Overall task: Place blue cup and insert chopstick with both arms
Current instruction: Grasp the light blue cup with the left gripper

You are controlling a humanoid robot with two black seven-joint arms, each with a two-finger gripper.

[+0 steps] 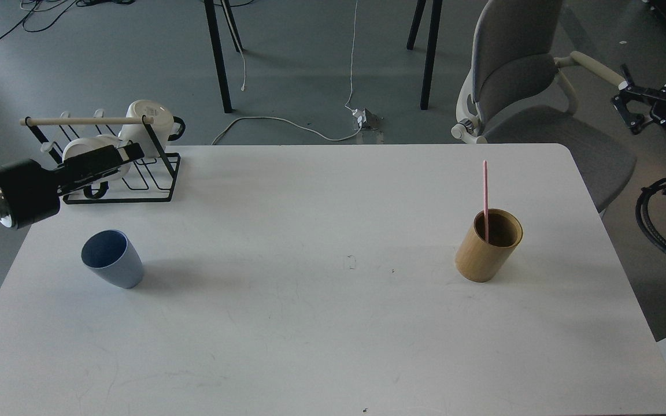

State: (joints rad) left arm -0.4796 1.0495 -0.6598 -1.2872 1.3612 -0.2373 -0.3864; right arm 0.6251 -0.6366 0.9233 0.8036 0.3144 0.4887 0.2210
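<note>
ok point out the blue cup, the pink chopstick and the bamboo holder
blue cup (114,267), head view, on its outer wall below the rim
pink chopstick (485,185), head view, on the shaft above the holder
bamboo holder (479,260), head view, on its outer front wall

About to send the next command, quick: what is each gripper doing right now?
Left gripper: holding nothing, in front of the mug rack; open or shut cannot be told.
Right gripper: open, empty, off the table's right side.

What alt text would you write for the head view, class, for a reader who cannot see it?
A blue cup stands upright at the white table's left; a pink chopstick stands in a bamboo holder at right. The left gripper hovers by a mug rack; the right gripper is off-table.
</note>
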